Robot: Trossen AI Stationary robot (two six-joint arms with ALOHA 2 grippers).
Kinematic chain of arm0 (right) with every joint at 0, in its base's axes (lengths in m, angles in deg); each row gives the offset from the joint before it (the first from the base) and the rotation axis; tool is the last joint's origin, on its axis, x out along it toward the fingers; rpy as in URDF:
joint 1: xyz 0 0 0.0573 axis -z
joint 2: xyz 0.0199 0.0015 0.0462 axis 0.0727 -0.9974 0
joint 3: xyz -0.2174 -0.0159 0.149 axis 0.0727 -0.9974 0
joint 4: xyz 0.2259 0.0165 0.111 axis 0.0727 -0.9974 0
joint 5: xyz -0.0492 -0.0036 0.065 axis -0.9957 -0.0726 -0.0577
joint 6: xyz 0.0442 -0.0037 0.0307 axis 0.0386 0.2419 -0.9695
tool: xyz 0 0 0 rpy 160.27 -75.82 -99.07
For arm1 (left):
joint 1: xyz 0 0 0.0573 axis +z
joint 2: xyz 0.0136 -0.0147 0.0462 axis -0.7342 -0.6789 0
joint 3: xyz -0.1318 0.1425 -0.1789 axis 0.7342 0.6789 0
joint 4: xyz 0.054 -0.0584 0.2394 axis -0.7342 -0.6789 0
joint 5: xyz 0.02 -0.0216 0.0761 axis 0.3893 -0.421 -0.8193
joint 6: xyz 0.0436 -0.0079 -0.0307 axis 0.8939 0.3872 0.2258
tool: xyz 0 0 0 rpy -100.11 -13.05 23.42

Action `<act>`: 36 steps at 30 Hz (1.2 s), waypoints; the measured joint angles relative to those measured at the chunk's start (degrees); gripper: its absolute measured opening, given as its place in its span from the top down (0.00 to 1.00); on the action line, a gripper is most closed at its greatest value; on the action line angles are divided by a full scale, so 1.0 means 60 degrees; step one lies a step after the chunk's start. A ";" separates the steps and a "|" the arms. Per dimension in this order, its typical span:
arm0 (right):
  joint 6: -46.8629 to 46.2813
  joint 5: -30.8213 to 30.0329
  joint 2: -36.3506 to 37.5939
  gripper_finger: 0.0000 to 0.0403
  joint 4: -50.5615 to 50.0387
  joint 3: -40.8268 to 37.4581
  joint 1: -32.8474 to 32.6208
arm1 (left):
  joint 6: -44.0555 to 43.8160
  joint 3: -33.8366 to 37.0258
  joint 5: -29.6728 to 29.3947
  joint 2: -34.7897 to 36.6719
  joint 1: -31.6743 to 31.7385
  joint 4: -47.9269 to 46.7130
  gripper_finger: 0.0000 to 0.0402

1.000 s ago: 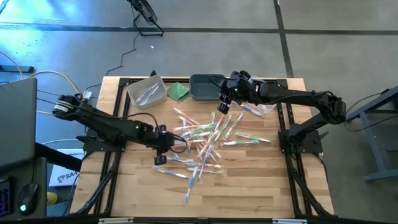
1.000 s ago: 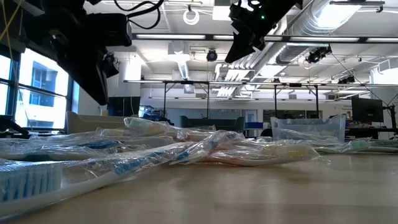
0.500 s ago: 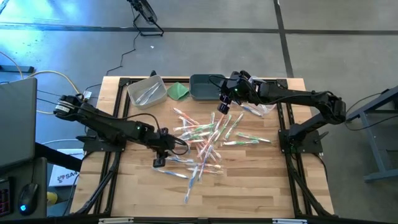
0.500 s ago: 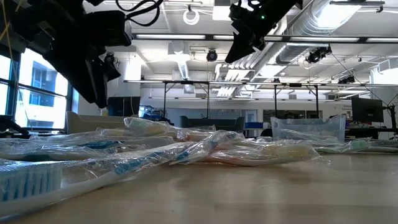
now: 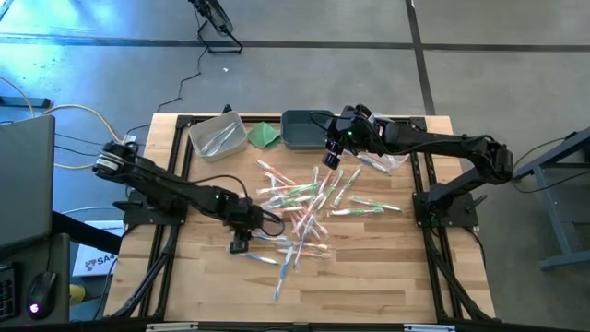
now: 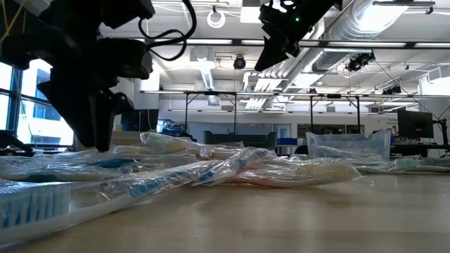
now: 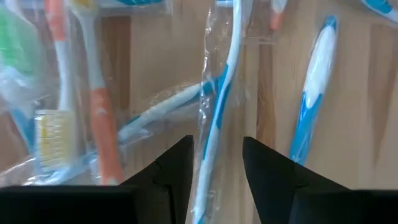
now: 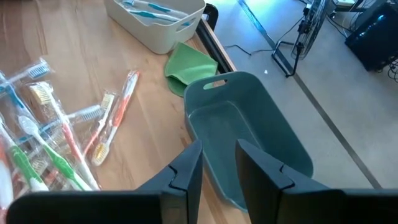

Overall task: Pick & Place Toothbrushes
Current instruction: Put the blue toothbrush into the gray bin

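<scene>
Several wrapped toothbrushes (image 5: 313,198) lie in a loose pile on the wooden table, with blue, green and orange parts. My left gripper (image 5: 241,242) is low over the pile's near left side, pointing steeply down. In the left wrist view it (image 7: 216,146) is open, one finger on either side of a blue toothbrush (image 7: 219,106) in its clear wrapper; I cannot tell whether they touch it. My right gripper (image 5: 332,159) hangs high over the pile's far side, open, with nothing between its fingers (image 8: 219,149).
At the far edge stand a pale bin (image 5: 218,136) holding a few toothbrushes, a folded green cloth (image 5: 265,135) and a dark bin (image 5: 304,129). Clear plastic (image 5: 387,161) lies at the far right. Bare wood shows along the near edge and at the right.
My left gripper has sunk toward the pile and tipped more steeply downward, ending close over the blue toothbrush. The toothbrushes lie as they did.
</scene>
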 joint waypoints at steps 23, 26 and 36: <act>0.0027 -0.0007 0.0000 0.78 0.0000 0.0000 0.0000 | -0.0245 -0.0004 -0.0005 -0.1064 0.0029 0.0396 0.83; 0.0059 -0.0007 0.0000 0.78 0.0000 0.0000 0.0000 | -0.0248 -0.0004 0.0050 -0.1070 0.0033 0.0387 0.94; 0.0457 0.0007 0.0000 0.78 -0.0009 0.0000 0.0000 | -0.0252 0.0015 0.0816 -0.0542 0.0022 0.0074 0.95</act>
